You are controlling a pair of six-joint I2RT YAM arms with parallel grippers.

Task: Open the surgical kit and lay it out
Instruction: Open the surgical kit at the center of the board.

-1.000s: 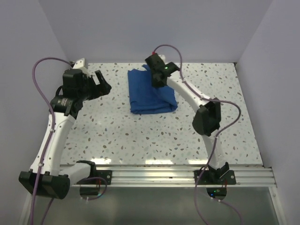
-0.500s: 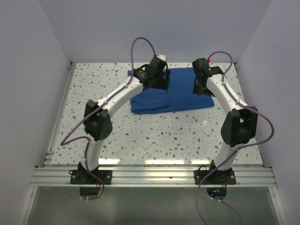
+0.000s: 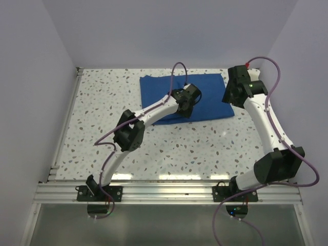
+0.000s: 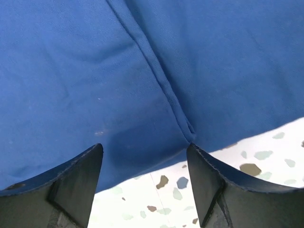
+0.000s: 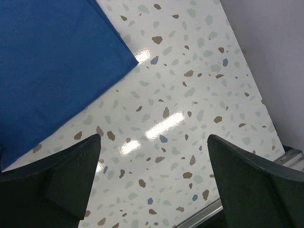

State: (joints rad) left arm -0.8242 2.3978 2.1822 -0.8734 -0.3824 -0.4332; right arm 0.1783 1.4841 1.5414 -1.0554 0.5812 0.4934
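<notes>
From above, the blue cloth wrap [image 3: 210, 97] lies flat at the far edge of the table [image 3: 102, 133]. It sits in the middle and reaches toward the far right corner. The left gripper [image 3: 187, 101] hangs over the cloth's near edge. The right gripper [image 3: 231, 95] is just beside the cloth's right edge.

In the left wrist view, the fingers [image 4: 71, 185] are spread apart with nothing between them. Below them is the cloth's near edge, and a fold line [image 4: 156, 80] runs across it.

In the right wrist view, the fingers are spread wide and hold nothing. They are over bare table, with the cloth's corner [image 5: 128, 59] off to one side.

The cloth looks soft, light and floppy, and it may slide on the shiny table. I think the best place to pinch is a loose flap by the fold, or that corner. Nothing metal shows, so lift slowly in case something is hidden inside.
</notes>
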